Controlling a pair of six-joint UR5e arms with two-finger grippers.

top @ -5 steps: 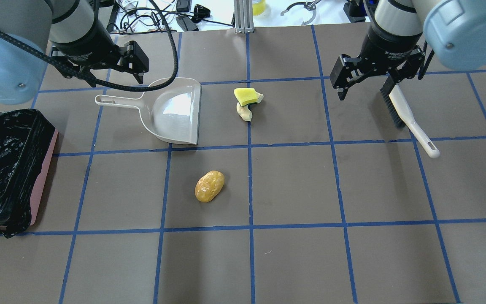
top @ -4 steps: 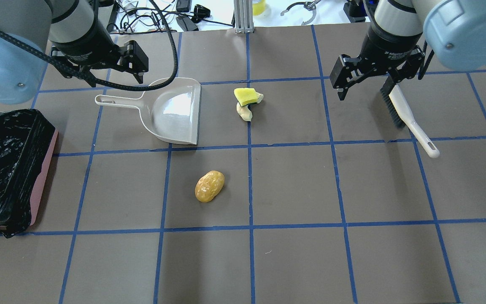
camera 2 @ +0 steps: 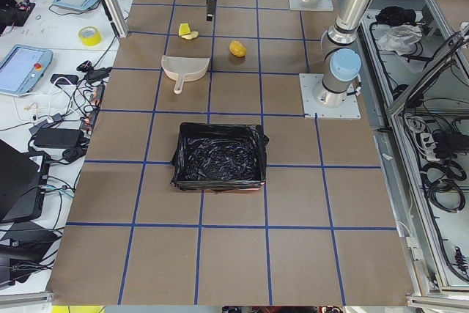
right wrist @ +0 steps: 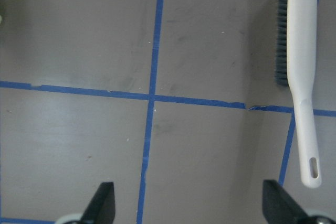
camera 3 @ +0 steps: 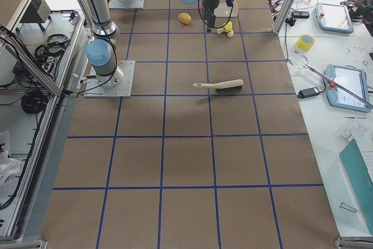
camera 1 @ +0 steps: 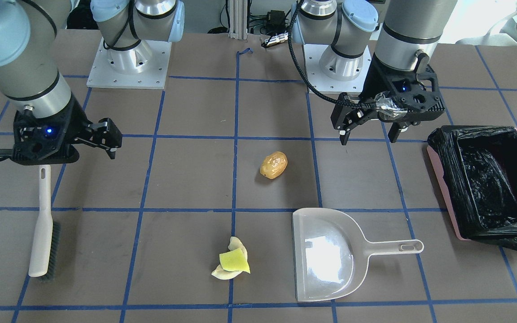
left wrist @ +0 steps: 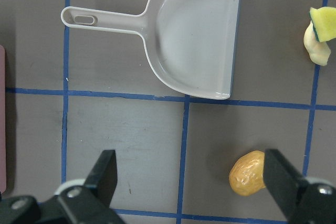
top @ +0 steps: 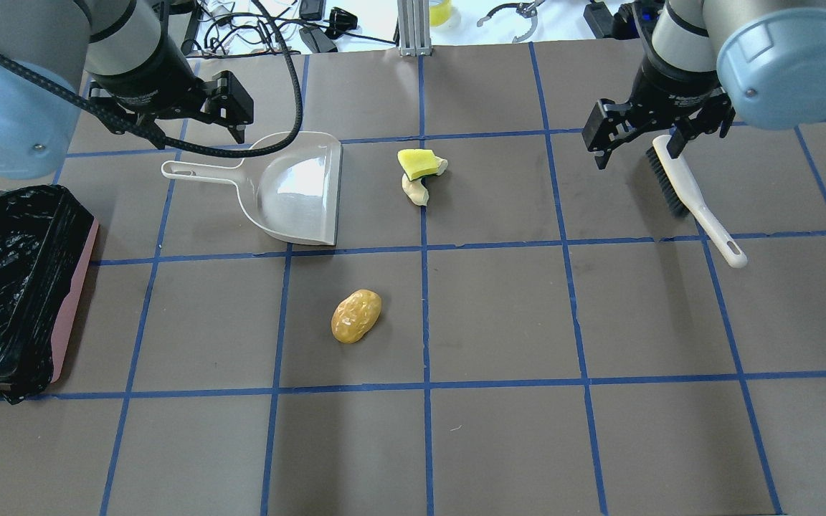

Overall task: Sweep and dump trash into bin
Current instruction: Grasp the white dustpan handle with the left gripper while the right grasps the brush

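The golden-brown potato-like lump [top: 355,316] lies mid-table, also in the left wrist view [left wrist: 248,173]. The yellow sponge piece [top: 416,163] lies on pale peel scraps [top: 416,190], right of the beige dustpan [top: 291,190]. The pink bin [top: 72,301], lined with a black bag, stands at the left edge. My left gripper [top: 176,132] is open and empty, above the table on my side of the dustpan's handle. My right gripper [top: 637,156] is open and empty, hovering by the handle end of the white brush [top: 692,197].
The brush lies flat on the table at the right, with its handle toward the robot [right wrist: 300,77]. Cables, tape and tablets sit beyond the table's far edge [top: 298,29]. Blue tape lines grid the brown surface.
My right gripper has shifted slightly right and back near the brush's handle end. The left gripper has barely moved. No object has moved.
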